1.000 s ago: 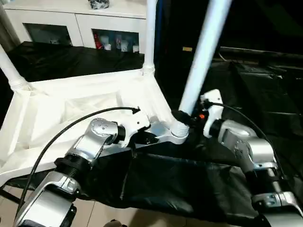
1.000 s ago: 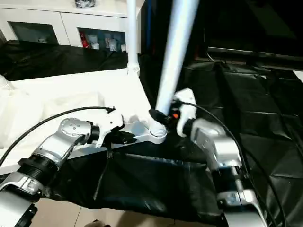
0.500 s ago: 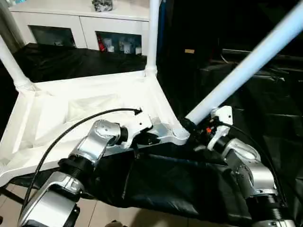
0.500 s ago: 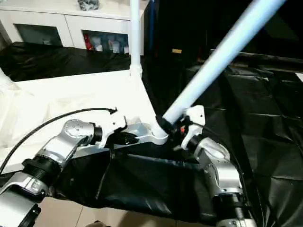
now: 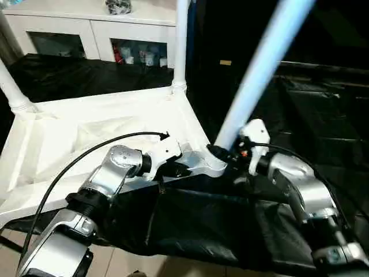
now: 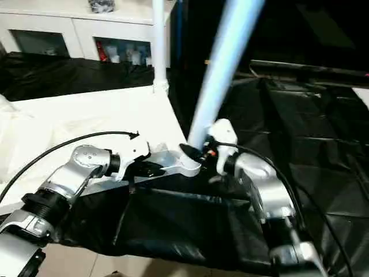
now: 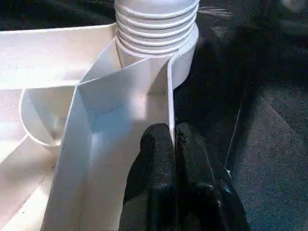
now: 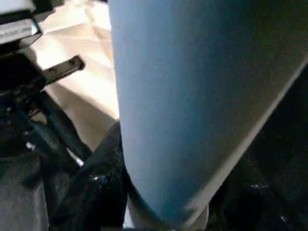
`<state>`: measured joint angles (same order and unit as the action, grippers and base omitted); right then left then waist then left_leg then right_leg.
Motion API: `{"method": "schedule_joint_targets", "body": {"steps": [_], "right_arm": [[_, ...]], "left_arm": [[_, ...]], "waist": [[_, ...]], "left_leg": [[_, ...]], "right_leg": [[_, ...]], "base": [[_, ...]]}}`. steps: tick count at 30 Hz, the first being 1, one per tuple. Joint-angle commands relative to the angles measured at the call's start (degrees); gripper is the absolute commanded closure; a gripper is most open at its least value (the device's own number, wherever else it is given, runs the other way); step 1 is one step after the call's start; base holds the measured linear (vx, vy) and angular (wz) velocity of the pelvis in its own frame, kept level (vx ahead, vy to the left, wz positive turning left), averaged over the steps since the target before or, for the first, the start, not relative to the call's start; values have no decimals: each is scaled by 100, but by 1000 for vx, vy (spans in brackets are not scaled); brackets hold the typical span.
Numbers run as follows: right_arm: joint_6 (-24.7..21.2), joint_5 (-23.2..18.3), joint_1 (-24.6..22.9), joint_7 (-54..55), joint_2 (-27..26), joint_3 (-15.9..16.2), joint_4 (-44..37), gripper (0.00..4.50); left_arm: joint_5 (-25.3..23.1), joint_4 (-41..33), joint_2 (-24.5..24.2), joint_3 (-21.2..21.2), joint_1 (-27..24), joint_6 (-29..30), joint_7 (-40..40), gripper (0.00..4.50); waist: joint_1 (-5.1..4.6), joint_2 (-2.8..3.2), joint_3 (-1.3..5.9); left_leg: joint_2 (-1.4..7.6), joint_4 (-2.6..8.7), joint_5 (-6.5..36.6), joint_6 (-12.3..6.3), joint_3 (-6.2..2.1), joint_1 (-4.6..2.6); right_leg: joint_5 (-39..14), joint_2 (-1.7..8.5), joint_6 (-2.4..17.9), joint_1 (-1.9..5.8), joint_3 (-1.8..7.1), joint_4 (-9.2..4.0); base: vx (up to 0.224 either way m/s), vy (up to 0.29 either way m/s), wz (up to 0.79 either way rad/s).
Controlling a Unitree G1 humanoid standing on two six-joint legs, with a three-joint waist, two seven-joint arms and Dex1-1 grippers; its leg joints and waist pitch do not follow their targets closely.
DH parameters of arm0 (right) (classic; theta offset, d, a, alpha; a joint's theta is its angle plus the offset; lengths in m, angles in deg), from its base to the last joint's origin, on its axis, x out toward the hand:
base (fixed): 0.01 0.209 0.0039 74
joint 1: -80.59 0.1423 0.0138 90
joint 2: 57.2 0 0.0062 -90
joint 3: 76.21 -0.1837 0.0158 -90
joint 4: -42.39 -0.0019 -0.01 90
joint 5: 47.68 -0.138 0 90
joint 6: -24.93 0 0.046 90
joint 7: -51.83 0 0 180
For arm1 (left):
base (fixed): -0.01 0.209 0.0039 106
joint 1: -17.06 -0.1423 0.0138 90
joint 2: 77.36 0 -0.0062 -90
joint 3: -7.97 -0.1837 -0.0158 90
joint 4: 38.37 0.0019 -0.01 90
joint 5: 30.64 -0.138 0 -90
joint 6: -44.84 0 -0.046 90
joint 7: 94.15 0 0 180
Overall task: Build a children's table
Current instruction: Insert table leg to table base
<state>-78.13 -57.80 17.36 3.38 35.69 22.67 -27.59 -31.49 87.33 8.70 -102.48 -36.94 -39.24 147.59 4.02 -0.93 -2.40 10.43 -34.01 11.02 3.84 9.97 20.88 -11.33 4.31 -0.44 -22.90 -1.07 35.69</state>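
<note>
Leg poised over the near corner socket

Tabletop [image 5: 86, 138] lies underside up on the black-draped bench, with two legs already standing in its far corners, at about ten and twelve o'clock. The left gripper [image 7: 172, 144] has its fingers pressed together on the thin rim wall just beside the near corner socket [image 5: 212, 164], steadying it. The right gripper [image 5: 229, 154] clasps the foot of the third leg [image 5: 262, 63], fingers closed around the tube. Its long axis leans toward one o'clock from the socket, so seating it probably means righting it first.
</note>
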Motion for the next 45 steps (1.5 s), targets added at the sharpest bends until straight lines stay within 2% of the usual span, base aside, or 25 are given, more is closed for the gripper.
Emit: {"method": "schedule_joint_targets", "body": {"steps": [1,4,8,9,11,13,17,20,23,25,26,27,30,33,34,36,37,40,41,43,44,45], "right_arm": [[-194,148,-246,-472,9,507,401,263],[-97,163,-265,-743,67,573,444,263],[24,-3,-302,-1399,163,666,471,263],[29,-39,-300,-1521,185,684,479,263],[14,-96,-317,-1835,265,763,461,263],[66,-81,-331,-2064,324,827,473,263],[88,-82,-350,-2429,375,883,522,263],[235,-11,-342,-2365,332,860,609,263],[318,-6,-342,-2070,196,757,686,263],[372,18,-330,-1946,147,706,743,263],[487,68,-310,-1787,74,623,842,263],[499,62,-320,-1782,54,603,840,263],[499,55,-367,-1805,56,622,779,263],[509,54,-401,-1811,62,639,742,263],[530,65,-411,-1813,72,658,741,263],[552,80,-402,-1780,76,659,772,263],[575,112,-381,-1712,58,635,827,263],[640,223,-308,-1448,-20,549,989,263],[756,428,-111,-714,-189,375,1390,263],[782,548,105,78,-370,168,1800,263],[756,551,171,317,-432,90,1920,263],[696,526,250,578,-512,-9,2059,263]], "left_arm": [[-95,-81,-70,-150,-71,-23,179,450],[-82,-125,-114,-190,-78,-81,358,450],[5,-245,-250,-322,-88,-245,971,450],[15,-261,-274,-341,-81,-245,1071,450],[30,-264,-331,-380,-42,-290,1290,450],[-11,-206,-368,-399,18,-323,1383,450],[-97,27,-381,-351,173,-421,1341,450],[-144,127,-336,-269,240,-358,1111,450],[-194,279,-202,-86,331,-214,564,450],[-185,277,-175,-49,332,-191,494,450],[-160,266,-125,11,332,-121,394,450],[-151,267,-106,22,329,-108,378,450],[-164,253,-101,11,302,-124,401,450],[-176,266,-95,8,289,-136,410,450],[-183,289,-88,4,290,-143,402,450],[-188,299,-82,3,290,-143,397,450],[-193,304,-76,4,291,-140,390,450],[-210,312,-60,29,299,-110,355,450],[-219,322,-22,74,334,-5,245,450],[-224,343,61,159,405,172,-6,450],[-228,354,96,191,434,232,-112,450],[-247,362,143,223,479,320,-260,450]], "waist": [[14,-2,272],[22,6,291],[34,4,301],[33,3,295],[56,56,291],[72,42,286],[118,56,243],[120,41,239],[134,24,219],[125,23,201],[106,5,188],[106,5,188],[78,7,170],[75,11,182],[76,9,215],[79,11,215],[78,4,212],[79,1,213],[64,-16,207],[-1,-11,192],[-43,-23,218],[-57,-39,223]], "left_leg": [[231,471,1494,-10,-63,-44],[245,483,1472,-21,-71,-52],[251,485,1473,-82,-63,-66],[253,488,1479,-90,-62,-64],[259,495,1548,-71,-66,-78],[265,502,1630,-56,-60,-87],[274,544,1992,40,-64,-132],[275,560,2176,121,-87,-164],[278,562,2317,126,-90,-197],[276,571,2438,150,-114,-187],[265,580,2583,180,-136,-177],[265,580,2583,180,-136,-177],[265,596,2844,184,-195,-195],[272,611,2857,164,-200,-204],[283,646,2666,144,-189,-176],[285,660,2473,115,-165,-143],[282,658,2472,109,-156,-145],[273,647,2493,104,-142,-156],[269,641,2490,124,-145,-150],[240,646,2549,245,-171,-127],[229,655,2532,279,-209,-97],[235,660,2479,273,-211,-77]], "right_leg": [[-1386,333,1169,207,179,-504],[-1105,333,1240,223,167,-476],[-825,333,1386,239,161,-459],[-819,331,1404,237,161,-460],[-859,337,1429,232,159,-462],[-914,333,1441,231,160,-470],[-1460,349,1374,212,162,-527],[-1921,377,1254,194,176,-575],[-2282,383,1173,150,188,-618],[-2619,393,1079,142,187,-644],[-3054,411,925,121,175,-687],[-3054,411,925,121,175,-687],[-3799,428,584,75,157,-770],[-3731,427,564,67,160,-789],[-3223,410,677,116,157,-754],[-2679,390,837,132,169,-712],[-2612,384,873,130,169,-705],[-2620,403,948,129,182,-706],[-2726,416,943,110,186,-702],[-3083,420,856,102,163,-703],[-3271,424,714,157,128,-715],[-3245,430,679,165,133,-716]], "base": [[0,0,0],[0,0,0],[0,0,0],[0,0,0],[0,0,0],[0,0,0],[0,0,0],[0,0,0],[0,0,0],[0,0,0],[0,0,0],[0,0,0],[0,0,0],[0,0,0],[0,0,0],[0,0,0],[0,0,0],[0,0,0],[0,0,0],[0,0,0],[0,0,0],[0,0,0]]}}
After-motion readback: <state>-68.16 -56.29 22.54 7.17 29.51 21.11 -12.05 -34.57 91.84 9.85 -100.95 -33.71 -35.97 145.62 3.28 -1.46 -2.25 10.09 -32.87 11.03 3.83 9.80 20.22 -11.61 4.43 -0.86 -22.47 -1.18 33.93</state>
